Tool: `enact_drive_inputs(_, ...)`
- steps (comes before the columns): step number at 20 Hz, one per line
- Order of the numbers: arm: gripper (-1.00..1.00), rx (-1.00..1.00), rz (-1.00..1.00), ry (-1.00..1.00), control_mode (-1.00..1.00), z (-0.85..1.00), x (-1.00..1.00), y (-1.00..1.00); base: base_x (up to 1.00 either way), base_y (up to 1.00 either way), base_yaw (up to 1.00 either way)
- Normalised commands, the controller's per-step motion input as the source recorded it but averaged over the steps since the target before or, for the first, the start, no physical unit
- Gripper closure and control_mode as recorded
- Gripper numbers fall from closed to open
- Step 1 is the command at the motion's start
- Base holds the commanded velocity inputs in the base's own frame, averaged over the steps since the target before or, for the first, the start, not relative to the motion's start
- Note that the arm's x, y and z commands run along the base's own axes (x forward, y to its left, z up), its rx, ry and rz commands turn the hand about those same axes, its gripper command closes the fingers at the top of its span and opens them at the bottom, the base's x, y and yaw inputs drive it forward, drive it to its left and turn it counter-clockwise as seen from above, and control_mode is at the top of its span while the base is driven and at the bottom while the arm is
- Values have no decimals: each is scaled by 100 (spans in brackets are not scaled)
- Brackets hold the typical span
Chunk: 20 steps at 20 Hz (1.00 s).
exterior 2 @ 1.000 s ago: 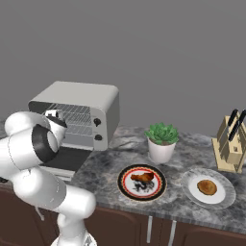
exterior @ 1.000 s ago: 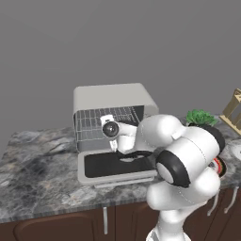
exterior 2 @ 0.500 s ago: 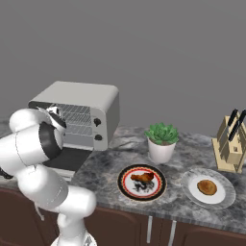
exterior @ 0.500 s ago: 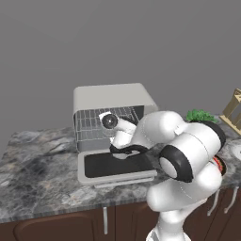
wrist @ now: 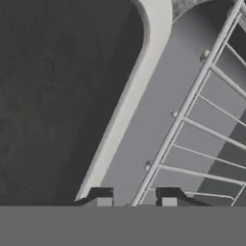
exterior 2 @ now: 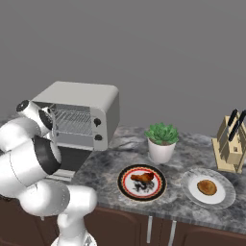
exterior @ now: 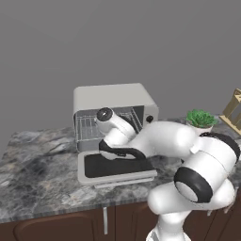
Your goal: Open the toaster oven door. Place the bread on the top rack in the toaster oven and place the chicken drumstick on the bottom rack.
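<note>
On counter [exterior 2: 120, 153] — 2 plates [exterior 2: 142, 182], 1 toaster oven [exterior 2: 81, 115].

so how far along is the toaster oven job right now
Done: the toaster oven door lies folded down flat, baring the wire racks. In hand: the hand sits at the front bar of a rack, its tips either side of it; which rack I cannot tell. Left: the bread is on its white plate and the chicken drumstick on the red-rimmed plate, neither in the toaster oven.
</note>
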Motion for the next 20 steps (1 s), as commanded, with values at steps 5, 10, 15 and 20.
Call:
enact_drive_inputs(5, 100, -19, 12, 22, -100, -38, -100, 0, 0, 0, 0)
enact_drive_inputs(10, 100, -17, 13, 24, -100, -43, -100, 0, 0, 0, 0)
enact_drive_inputs(15, 100, -16, 14, 24, -100, -40, -89, 0, 0, 0, 0)
enact_drive_inputs(20, -100, -1, 10, 4, -100, 55, -8, 0, 0, 0, 0)
